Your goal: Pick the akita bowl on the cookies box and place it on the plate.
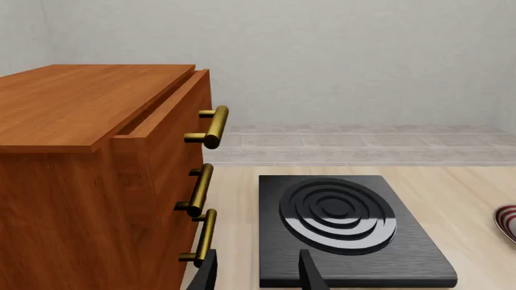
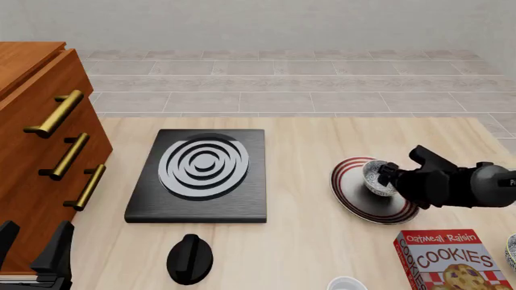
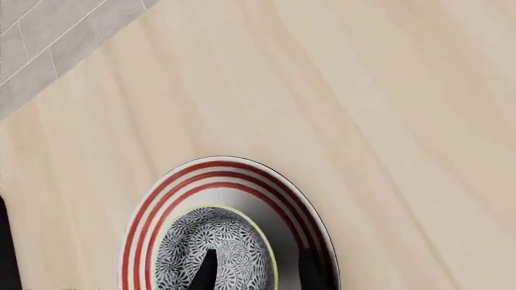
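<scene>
My right claw is pinching the rim of the small speckled black-and-white bowl, right over the round white plate with red rings on the pale wooden desk. The red cookies box lies nearby. My left claw waits with fingers apart, holding nothing.

The red cookies box reads "Oatmeal Raisin COOKIES" on its red panel; nothing else is legible.

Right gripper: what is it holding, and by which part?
The right gripper holds the akita bowl by its rim, one finger inside, over the plate.
</scene>
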### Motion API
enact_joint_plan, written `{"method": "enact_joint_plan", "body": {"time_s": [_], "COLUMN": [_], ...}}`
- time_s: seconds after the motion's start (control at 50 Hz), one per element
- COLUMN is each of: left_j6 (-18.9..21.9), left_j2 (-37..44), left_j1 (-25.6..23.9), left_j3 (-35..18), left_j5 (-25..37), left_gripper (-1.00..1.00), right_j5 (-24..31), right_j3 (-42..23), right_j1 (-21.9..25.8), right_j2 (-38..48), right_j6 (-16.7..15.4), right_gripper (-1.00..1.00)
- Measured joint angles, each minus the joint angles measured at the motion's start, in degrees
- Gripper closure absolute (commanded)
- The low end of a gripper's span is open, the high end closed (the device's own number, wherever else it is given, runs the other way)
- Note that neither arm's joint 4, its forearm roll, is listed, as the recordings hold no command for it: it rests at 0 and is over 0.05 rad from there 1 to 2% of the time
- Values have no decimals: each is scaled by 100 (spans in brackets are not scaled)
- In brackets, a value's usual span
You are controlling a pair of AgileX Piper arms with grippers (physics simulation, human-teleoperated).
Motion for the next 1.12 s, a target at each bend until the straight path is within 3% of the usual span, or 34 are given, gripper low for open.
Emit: {"method": "enact_joint_plan", "body": {"time_s": [0.22, 0.46, 1.12], "left_j6": [0, 0, 0], "left_j2": [0, 0, 0], "left_j1": [0, 0, 0], "left_j3": [0, 0, 0], "left_j5": [0, 0, 0], "left_gripper": [-100, -100, -100], "right_j5": [180, 722, 3545], "right_j3": [31, 71, -316], "right_j1": [-69, -294, -467], "right_j2": [-391, -1418, -6124], "right_j6": [-57, -287, -685], "right_gripper": [-100, -100, -100]}}
